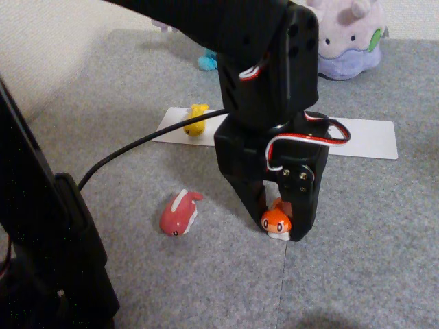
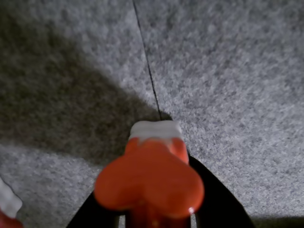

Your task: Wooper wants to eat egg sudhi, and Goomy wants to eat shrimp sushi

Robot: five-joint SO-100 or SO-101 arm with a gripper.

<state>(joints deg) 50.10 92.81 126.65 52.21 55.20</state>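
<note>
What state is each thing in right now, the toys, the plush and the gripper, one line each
gripper: pointing down at the carpet, shut on the shrimp sushi.
shrimp sushi: between the fingers, at carpet level; lifted or not, cannot tell.
egg sudhi: free, resting on the white card's left end.
dark red toy: lying free on the carpet, left of the gripper.
Goomy: sitting upright beyond the white card.

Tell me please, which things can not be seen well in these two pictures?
- Wooper: in the other view the arm hides it except a light blue bit.
- Goomy: same view, its top is cut off by the upper edge.
- shrimp sushi: blurred in the wrist view, too close to the camera; in the other view the gripper covers its sides.
- dark red toy: wrist view, cut off at the left bottom corner.
</note>
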